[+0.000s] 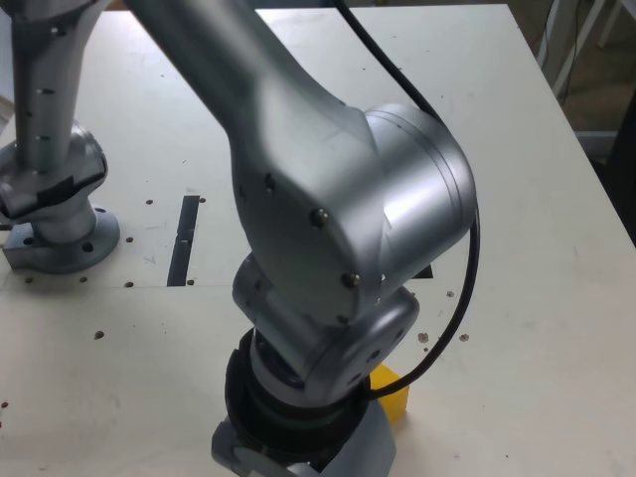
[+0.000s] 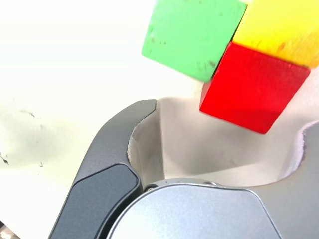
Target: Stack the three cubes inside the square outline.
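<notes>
In the exterior view, the arm's big silver joint (image 1: 338,229) filled the middle of the frame and blocked nearly everything behind it. Only a corner of the yellow cube (image 1: 393,390) peeked out at lower centre; the red and green cubes were hidden. The square outline (image 1: 425,270) showed as a dark sliver. In the wrist view, the yellow cube (image 2: 284,27) and the green cube (image 2: 192,35) were cropped by the frame's edge.

bright even light | table (image 2: 60,59) overexposed in wrist view | soft shadows

White table (image 1: 556,298) with dark strip (image 1: 184,238).
</notes>
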`<action>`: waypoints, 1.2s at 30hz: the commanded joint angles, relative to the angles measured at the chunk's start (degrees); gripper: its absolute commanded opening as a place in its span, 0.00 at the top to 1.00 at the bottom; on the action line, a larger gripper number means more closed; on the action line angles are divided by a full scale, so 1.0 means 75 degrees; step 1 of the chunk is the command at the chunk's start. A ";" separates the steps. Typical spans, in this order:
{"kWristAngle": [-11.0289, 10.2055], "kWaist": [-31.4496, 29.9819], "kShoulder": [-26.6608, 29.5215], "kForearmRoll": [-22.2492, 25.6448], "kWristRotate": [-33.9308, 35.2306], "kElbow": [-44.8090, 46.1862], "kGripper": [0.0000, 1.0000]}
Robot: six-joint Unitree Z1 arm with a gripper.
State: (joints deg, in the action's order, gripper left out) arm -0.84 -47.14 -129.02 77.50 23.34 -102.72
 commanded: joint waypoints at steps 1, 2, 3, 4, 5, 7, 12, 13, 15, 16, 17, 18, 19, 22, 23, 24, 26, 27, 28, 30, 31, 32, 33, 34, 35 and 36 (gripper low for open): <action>-0.0023 0.0072 -0.0048 -0.0014 -0.0093 0.0044 0.13; -0.0039 0.0092 -0.0048 -0.0014 -0.0130 0.0044 0.13; -0.0055 0.0109 -0.0048 -0.0013 -0.0163 0.0042 0.14; -0.0071 0.0126 -0.0049 -0.0014 -0.0192 0.0040 0.14; -0.0088 0.0141 -0.0050 -0.0016 -0.0225 0.0036 0.14; -0.0138 0.0167 -0.0053 -0.0025 -0.0283 0.0029 0.15; -0.0252 0.0204 -0.0054 -0.0085 -0.0395 0.0022 0.15; -0.0271 0.0208 -0.0054 -0.0100 -0.0413 0.0020 0.15; -0.0293 0.0216 -0.0056 -0.0127 -0.0449 0.0021 0.15; -0.0302 0.0220 -0.0056 -0.0139 -0.0464 0.0021 0.15; -0.0308 0.0222 -0.0054 -0.0150 -0.0475 0.0021 0.15; -0.0311 0.0224 -0.0053 -0.0160 -0.0486 0.0021 0.16; -0.0312 0.0226 -0.0053 -0.0168 -0.0494 0.0022 0.16; -0.0302 0.0233 -0.0049 -0.0174 -0.0499 0.0027 0.18; -0.0298 0.0235 -0.0050 -0.0174 -0.0499 0.0031 0.18; -0.0294 0.0236 -0.0052 -0.0174 -0.0499 0.0036 0.19; -0.0294 0.0242 -0.0055 -0.0174 -0.0499 0.0043 0.20; -0.0298 0.0243 -0.0057 -0.0174 -0.0499 0.0046 0.22; -0.0303 0.0246 -0.0058 -0.0174 -0.0499 0.0049 0.23; -0.0323 0.0253 -0.0059 -0.0181 -0.0499 0.0053 0.26; -0.0338 0.0258 -0.0059 -0.0189 -0.0499 0.0053 0.27; -0.0352 0.0262 -0.0059 -0.0199 -0.0499 0.0054 0.28; -0.0368 0.0267 -0.0059 -0.0213 -0.0499 0.0056 0.28; -0.0387 0.0275 -0.0059 -0.0231 -0.0505 0.0056 0.28; -0.0406 0.0283 -0.0059 -0.0250 -0.0513 0.0057 0.28; -0.0425 0.0293 -0.0061 -0.0268 -0.0525 0.0060 0.28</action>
State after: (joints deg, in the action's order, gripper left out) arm -3.78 -45.17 -129.08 75.72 19.65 -102.48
